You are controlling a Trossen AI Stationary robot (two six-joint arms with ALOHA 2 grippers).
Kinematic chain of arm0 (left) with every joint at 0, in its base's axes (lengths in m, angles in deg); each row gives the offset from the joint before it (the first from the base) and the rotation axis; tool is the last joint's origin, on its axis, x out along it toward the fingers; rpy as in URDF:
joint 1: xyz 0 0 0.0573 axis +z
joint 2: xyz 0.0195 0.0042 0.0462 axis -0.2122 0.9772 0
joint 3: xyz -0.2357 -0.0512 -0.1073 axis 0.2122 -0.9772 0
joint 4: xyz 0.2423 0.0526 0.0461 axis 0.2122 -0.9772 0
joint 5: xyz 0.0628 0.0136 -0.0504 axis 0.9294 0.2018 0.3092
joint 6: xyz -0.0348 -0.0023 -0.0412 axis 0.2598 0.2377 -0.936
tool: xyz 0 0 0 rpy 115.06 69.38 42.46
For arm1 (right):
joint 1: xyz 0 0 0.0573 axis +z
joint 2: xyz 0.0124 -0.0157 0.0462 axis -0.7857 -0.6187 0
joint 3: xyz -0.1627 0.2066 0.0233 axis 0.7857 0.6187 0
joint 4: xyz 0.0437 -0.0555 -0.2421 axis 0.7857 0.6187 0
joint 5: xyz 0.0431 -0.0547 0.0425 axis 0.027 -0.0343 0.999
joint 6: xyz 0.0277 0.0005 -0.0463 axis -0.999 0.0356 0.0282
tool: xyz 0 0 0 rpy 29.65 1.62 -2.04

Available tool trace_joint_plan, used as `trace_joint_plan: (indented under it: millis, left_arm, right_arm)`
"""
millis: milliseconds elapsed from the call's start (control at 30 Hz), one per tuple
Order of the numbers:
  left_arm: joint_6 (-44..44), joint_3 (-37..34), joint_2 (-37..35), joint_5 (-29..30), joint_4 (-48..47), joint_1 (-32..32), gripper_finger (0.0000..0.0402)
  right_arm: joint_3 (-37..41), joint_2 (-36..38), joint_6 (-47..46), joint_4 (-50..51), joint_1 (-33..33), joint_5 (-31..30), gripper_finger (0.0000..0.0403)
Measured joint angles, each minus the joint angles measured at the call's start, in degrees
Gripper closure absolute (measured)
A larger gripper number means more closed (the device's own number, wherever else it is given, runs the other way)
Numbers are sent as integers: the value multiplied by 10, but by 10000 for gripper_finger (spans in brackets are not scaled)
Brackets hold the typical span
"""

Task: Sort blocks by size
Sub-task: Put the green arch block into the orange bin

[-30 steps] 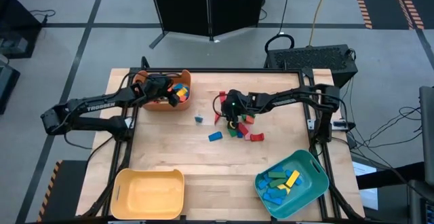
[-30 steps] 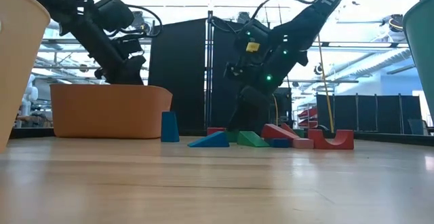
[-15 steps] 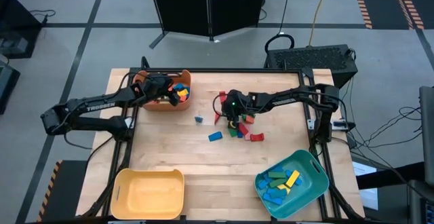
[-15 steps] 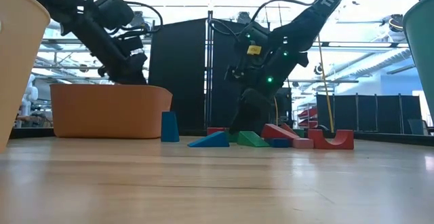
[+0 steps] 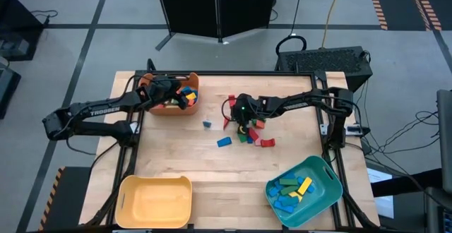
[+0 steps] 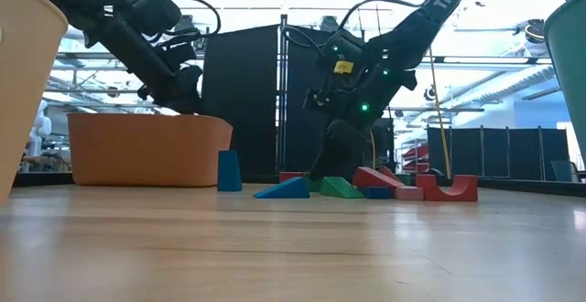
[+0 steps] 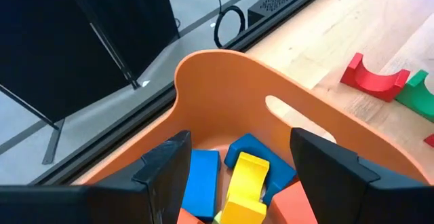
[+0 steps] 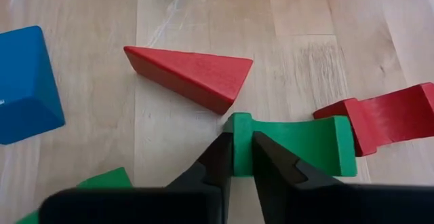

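Green arch block (image 8: 291, 144) now pinched at one end foot between the right gripper (image 8: 237, 157) fingertips, jaws narrowed onto it from a wider stance a second ago. Lying flat on the table (image 5: 183, 162), not lifted. Likely meaning for the sort: grasp made, lift and carry to a bin next.

Long axis running sideways to the right from the fingertips, far end touching a red arch (image 8: 393, 115) beyond; hollow of the arch turned toward the red wedge (image 8: 190, 75), which lies just ahead of the pinch and to one side. Large blue block (image 8: 24, 85) well off on the wedge's side, another green piece (image 8: 102, 180) close beside the finger.

Farther out: left gripper (image 7: 237, 176) spread wide and empty, poised over the orange bin (image 7: 224, 95), with blue and yellow blocks (image 7: 244, 176) below it inside. Yellow bin (image 5: 155, 199) and teal bin (image 5: 326, 171) at the near table edge.
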State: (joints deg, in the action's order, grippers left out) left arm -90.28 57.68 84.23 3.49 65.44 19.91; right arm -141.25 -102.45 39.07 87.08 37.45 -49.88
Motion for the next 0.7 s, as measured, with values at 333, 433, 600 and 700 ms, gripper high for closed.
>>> trace_joint_plan:
  millis: [333, 433, 600, 700]
  left_arm:
    - [-32, 0, 0, -20, 0, 0, 150]
    - [-27, 0, 0, -34, 3, 0, 150]
    - [-29, 0, 0, -89, 37, 0, 150]
    - [-44, 0, -2, -127, 65, 0, 150]
  right_arm:
    - [0, 0, -1, -3, 0, 2, 380]
    - [0, 0, -1, -4, 0, 2, 378]
    - [0, 6, -1, -8, 0, 2, 382]
    - [0, 16, -1, -12, 2, 2, 382]
